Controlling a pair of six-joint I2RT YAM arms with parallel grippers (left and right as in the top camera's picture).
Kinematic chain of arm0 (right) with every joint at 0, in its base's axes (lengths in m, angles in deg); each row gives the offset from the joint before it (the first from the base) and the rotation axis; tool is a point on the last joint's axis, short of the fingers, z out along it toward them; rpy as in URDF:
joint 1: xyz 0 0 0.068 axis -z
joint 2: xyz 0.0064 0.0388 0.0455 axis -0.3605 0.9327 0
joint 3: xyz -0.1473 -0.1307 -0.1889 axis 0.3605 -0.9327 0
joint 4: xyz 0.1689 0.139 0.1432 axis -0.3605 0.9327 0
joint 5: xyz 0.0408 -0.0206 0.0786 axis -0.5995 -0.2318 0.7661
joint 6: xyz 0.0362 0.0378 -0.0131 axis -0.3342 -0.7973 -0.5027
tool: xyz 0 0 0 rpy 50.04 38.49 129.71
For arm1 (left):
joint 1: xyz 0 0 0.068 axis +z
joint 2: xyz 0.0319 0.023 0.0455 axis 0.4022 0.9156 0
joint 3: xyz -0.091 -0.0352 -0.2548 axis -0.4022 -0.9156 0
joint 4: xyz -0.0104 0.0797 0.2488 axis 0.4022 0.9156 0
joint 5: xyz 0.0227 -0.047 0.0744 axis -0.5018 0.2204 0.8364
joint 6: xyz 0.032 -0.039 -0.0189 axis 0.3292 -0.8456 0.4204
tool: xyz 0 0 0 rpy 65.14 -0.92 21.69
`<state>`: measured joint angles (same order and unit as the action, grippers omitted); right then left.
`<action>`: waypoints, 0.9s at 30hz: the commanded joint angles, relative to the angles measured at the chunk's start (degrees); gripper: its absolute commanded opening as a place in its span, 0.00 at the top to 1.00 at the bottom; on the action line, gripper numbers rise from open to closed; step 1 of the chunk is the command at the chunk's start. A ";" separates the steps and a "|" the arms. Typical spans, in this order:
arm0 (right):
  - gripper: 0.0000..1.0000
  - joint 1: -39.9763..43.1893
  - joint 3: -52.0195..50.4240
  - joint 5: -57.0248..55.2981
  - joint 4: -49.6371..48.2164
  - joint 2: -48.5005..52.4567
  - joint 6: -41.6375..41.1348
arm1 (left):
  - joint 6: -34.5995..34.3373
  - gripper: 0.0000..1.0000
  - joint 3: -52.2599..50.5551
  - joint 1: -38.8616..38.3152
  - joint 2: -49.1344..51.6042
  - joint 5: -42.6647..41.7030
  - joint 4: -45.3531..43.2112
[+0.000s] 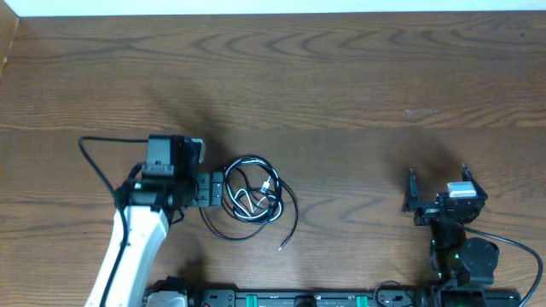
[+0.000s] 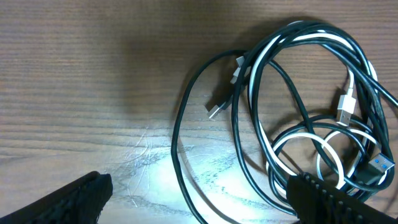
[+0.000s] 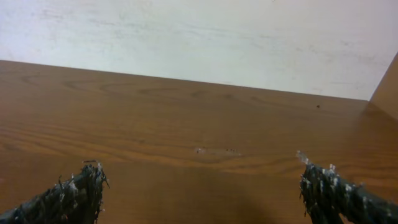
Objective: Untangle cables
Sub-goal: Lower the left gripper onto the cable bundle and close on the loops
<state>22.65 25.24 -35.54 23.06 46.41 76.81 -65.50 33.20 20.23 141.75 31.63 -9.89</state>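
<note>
The cables (image 1: 253, 207) lie in one tangled bundle of small loops on the wooden table (image 1: 358, 85), just right of my left gripper (image 1: 220, 188). One black tail ends loose near the front (image 1: 281, 246). In the left wrist view black loops (image 2: 176, 143) and a white cable (image 2: 298, 138) cross each other, with a white plug (image 2: 345, 106), a blue-tipped plug (image 2: 379, 168) and a small silver plug (image 2: 214, 109). My left gripper (image 2: 202, 202) is open; one black strand runs between its fingers and the right finger (image 2: 323, 199) overlaps the bundle's edge. My right gripper (image 1: 437, 177) is open and holds nothing.
The right wrist view shows only bare wood between the right gripper's fingertips (image 3: 199, 186), with a pale wall (image 3: 199, 37) beyond the table's far edge. A thick black arm cable (image 1: 94, 162) loops out left of the left arm. The arm bases stand along the front edge.
</note>
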 commanded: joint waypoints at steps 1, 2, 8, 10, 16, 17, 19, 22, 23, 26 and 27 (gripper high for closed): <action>0.01 -0.44 -0.07 0.35 0.20 -0.09 0.59 | -1.09 0.05 4.15 -0.92 3.87 -0.26 1.33; 0.01 -0.44 -0.07 0.35 0.20 -0.09 0.59 | -1.11 0.05 4.79 -1.64 4.94 -0.22 1.51; 0.01 -0.44 -0.07 0.35 0.20 -0.09 0.59 | -4.31 0.05 6.82 -5.99 9.90 3.61 1.16; 0.01 -0.44 -0.07 0.35 0.20 -0.09 0.59 | -5.01 0.05 6.82 -7.08 11.28 3.69 0.20; 0.01 -0.44 -0.07 0.35 0.20 -0.09 0.59 | -7.96 0.05 6.82 -10.27 15.58 7.91 -1.79; 0.01 -0.44 -0.07 0.35 0.20 -0.09 0.59 | -7.96 0.05 6.82 -10.80 16.31 7.93 -2.25; 0.01 -0.44 -0.07 0.35 0.20 -0.09 0.59 | -7.93 0.05 6.82 -11.74 17.77 8.04 -2.75; 0.01 -0.44 -0.07 0.35 0.20 -0.09 0.59 | -8.74 0.05 6.80 -12.68 19.96 9.92 -3.17; 0.01 -0.44 -0.07 0.35 0.20 -0.09 0.59 | -9.38 0.05 6.80 -12.74 20.52 10.56 -3.41; 0.01 -0.44 -0.07 0.35 0.20 -0.09 0.59 | -9.44 0.05 6.80 -12.72 22.16 10.75 -4.48; 0.01 -0.44 -0.07 0.35 0.20 -0.09 0.59 | -9.46 0.05 6.80 -12.72 22.47 10.97 -4.83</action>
<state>22.65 25.24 -35.54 23.06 46.41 76.81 -73.81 38.79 7.57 163.08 40.39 -14.19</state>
